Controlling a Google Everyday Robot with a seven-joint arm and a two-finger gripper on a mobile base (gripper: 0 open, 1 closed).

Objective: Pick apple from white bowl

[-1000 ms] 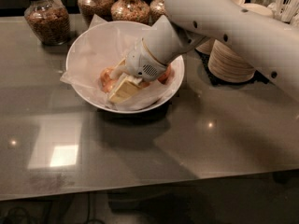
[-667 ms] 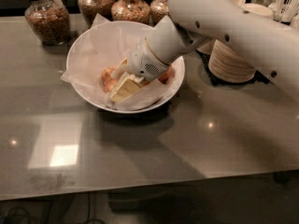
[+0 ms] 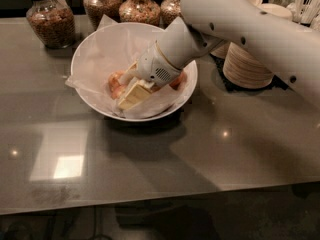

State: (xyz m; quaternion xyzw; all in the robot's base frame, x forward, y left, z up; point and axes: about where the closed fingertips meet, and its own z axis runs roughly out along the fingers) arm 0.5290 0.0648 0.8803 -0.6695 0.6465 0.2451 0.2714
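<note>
Grey glossy table (image 3: 200,154) fills most of the frame, smooth, with a bright square reflection at lower left. White robot arm (image 3: 240,21), a thick matte plastic tube with small dark holes, enters from the right edge and slopes up-left across the upper half. It narrows to a conical wrist with a vented end cap over the bowl.

White bowl (image 3: 75,66) sits upper centre-left: wide, round, glossy, lined with crinkled white paper (image 3: 107,44) whose corners stick out over the rim. Right of it, behind the arm, is a stack of tan paper bowls (image 3: 247,66), ribbed sides, on a dark mat. Four glass jars of brown grainy contents stand along the top edge: one at upper left (image 3: 49,19), three behind the bowl (image 3: 100,6) (image 3: 140,6).

Gripper (image 3: 131,98), cream-coloured and blocky, is down inside the bowl at its front-centre, pointing down-left and touching the paper. It is partly open; whether it has hold of anything cannot be told.

Apple (image 3: 115,81), reddish-orange and rounded, lies in the bowl just left of the gripper, partly hidden by it. Another reddish patch (image 3: 179,79) shows at the bowl's right, under the wrist.
</note>
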